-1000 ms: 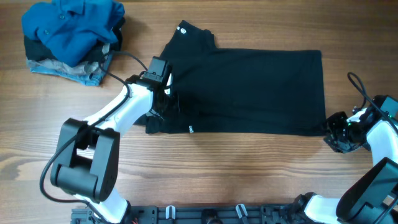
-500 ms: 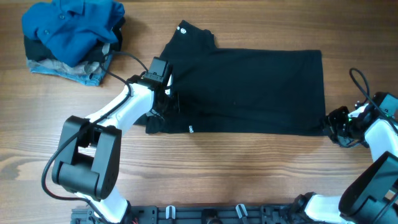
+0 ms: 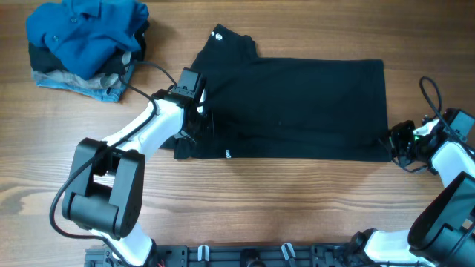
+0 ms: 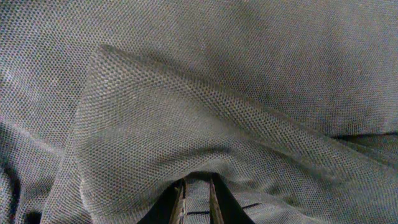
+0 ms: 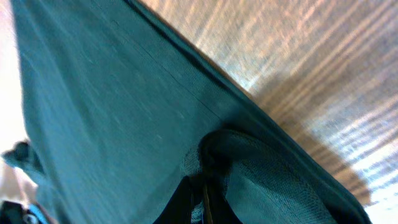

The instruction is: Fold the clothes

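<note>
The clothes, a black short-sleeved T-shirt, lie spread flat across the table, with a white neck label and a white hem tag. My left gripper sits on the shirt's left side. In the left wrist view it is shut on a raised fold of the fabric. My right gripper is at the shirt's lower right corner. Its narrow jaws are shut on a bunched edge of the cloth, which looks teal in that view.
A pile of other garments sits at the back left: a bright blue shirt on top of a grey-blue denim piece. Bare wooden tabletop runs along the front. The right arm's cable loops beside the shirt's right edge.
The right gripper has slid up to the shirt's lower right corner and closed on the fabric. The left arm and the shirt have stayed put.
</note>
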Controlling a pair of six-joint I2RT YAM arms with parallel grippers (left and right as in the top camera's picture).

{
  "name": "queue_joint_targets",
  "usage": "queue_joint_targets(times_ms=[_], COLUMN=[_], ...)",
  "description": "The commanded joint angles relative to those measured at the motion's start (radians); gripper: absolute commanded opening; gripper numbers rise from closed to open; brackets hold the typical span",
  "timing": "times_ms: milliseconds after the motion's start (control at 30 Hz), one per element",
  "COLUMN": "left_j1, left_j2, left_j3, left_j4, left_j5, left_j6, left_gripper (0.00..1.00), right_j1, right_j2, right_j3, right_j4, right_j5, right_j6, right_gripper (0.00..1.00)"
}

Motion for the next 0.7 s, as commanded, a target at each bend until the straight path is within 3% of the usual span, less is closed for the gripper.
queue_joint_targets(times_ms=[0, 100, 133, 167, 233, 300, 333, 367, 433, 467, 500, 667], left_j1=[-0.001, -0.001, -0.001, -0.001, -0.001, -0.001, -0.001, -0.001, -0.001, -0.001, -0.001, -0.001], left_j2=[0.011, 0.011, 0.011, 0.011, 0.011, 0.011, 0.011, 0.011, 0.011, 0.011, 0.011, 0.011], left_j3=[-0.008, -0.008, -0.008, -0.008, -0.008, -0.008, -0.008, -0.008, -0.008, -0.008, -0.008, -0.008], left_j4=[0.010, 0.016, 0.019, 0.019, 0.023, 0.023, 0.023, 0.023, 0.023, 0.022, 0.022, 0.022], left_j5=[-0.018, -0.018, -0.018, -0.018, -0.018, -0.018, -0.018, -0.018, -0.018, -0.017, -0.017, -0.017], left_j6=[0.020, 0.020, 0.020, 0.020, 0.020, 0.020, 0.020, 0.020, 0.020, 0.020, 0.020, 0.020], left_gripper=[0.14, 0.14, 0.14, 0.14, 0.15, 0.15, 0.15, 0.15, 0.15, 0.15, 0.15, 0.15], right_j1=[0.005, 0.005, 0.005, 0.005, 0.005, 0.005, 0.005, 0.005, 0.000, -0.006, -0.011, -0.007], right_j2=[0.012, 0.012, 0.012, 0.012, 0.012, 0.012, 0.012, 0.012, 0.010, 0.005, -0.001, -0.058], right_j3=[-0.008, -0.008, -0.008, -0.008, -0.008, -0.008, -0.008, -0.008, -0.005, -0.005, -0.005, -0.004], right_j4=[0.046, 0.082, 0.093, 0.103, 0.123, 0.121, 0.121, 0.122, 0.122, 0.115, 0.103, -0.080], right_j5=[-0.011, 0.007, 0.013, 0.021, 0.031, 0.031, 0.031, 0.030, -0.008, -0.066, -0.112, -0.143], right_j6=[0.088, 0.095, 0.095, 0.095, 0.095, 0.090, 0.087, 0.071, 0.005, -0.045, -0.076, -0.164], right_gripper=[0.04, 0.05, 0.10, 0.19, 0.70, 0.83, 0.83, 0.73, 0.47, 0.24, 0.07, 0.04])
